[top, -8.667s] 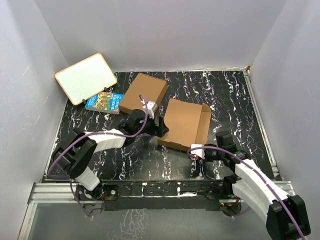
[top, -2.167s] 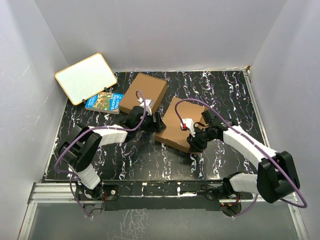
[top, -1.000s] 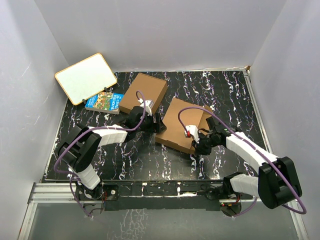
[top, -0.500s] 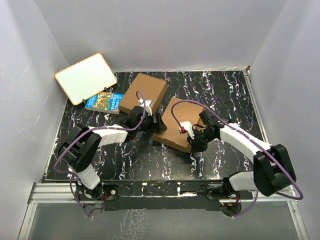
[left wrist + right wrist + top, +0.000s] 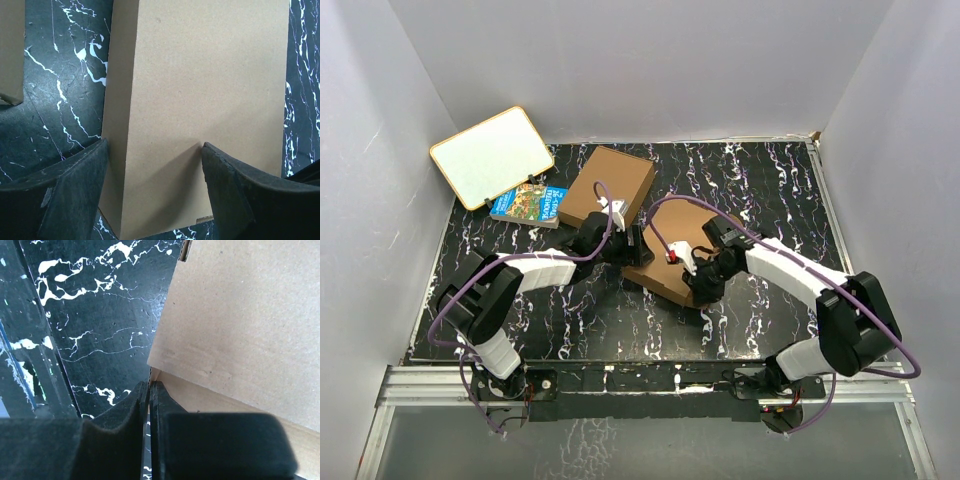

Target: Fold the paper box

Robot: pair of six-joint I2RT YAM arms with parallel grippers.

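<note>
Now closing the lid, I reckon: my left gripper (image 5: 154, 149) spread wide astride the paper box (image 5: 200, 75), my right gripper (image 5: 149, 386) pinched closed on its thin cardboard edge; next, press that edge flush.

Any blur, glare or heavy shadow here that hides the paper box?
Top external: even light, sharp, no glare on the paper box. Left wrist: cardboard sharp, left fingers soft-edged, a faint shadow between them. Right wrist: right fingers dark and blurred up close, table marbling crisp.
</note>
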